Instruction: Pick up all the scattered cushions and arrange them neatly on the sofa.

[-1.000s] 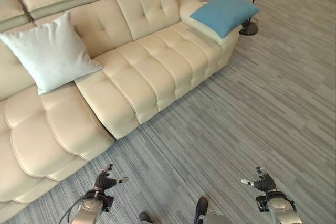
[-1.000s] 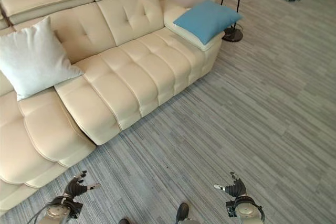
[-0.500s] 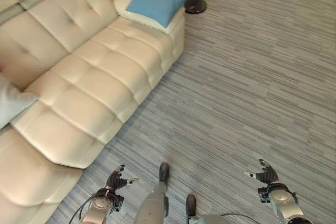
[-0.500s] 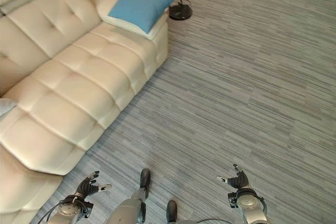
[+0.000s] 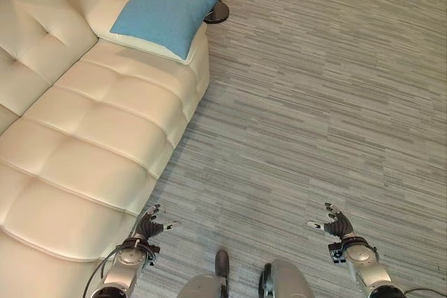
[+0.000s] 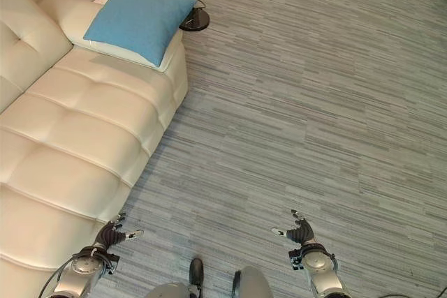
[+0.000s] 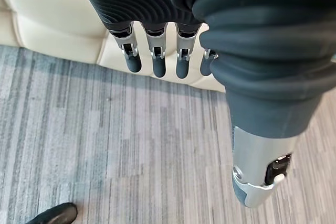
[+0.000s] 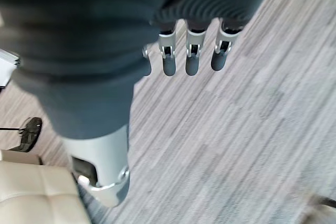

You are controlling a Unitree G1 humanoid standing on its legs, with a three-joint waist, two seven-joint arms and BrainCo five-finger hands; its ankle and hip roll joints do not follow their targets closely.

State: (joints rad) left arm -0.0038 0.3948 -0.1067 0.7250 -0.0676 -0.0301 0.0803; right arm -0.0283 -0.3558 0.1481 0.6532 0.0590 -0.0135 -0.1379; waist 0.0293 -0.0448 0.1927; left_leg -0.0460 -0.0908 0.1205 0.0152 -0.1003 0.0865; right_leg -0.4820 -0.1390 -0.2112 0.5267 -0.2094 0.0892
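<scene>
Right wrist camera. You see your right hand [image 8: 105, 61] from behind its dark ribbed cover, fingers [image 8: 192, 56] straight and relaxed, thumb [image 8: 102, 174] set apart, holding nothing. Past the fingertips lies grey striped carpet [image 8: 220, 140]. A corner of the cream sofa [image 8: 37, 192] lies beside the thumb, and near it you can make out the round black base of a floor lamp [image 8: 29, 129].

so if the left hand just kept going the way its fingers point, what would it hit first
Probably the carpet. The left hand is open and empty, and in its wrist view the fingers point down at the carpet just beyond the sofa's cream front edge. Nothing lies between, though depth is hard to judge.
</scene>
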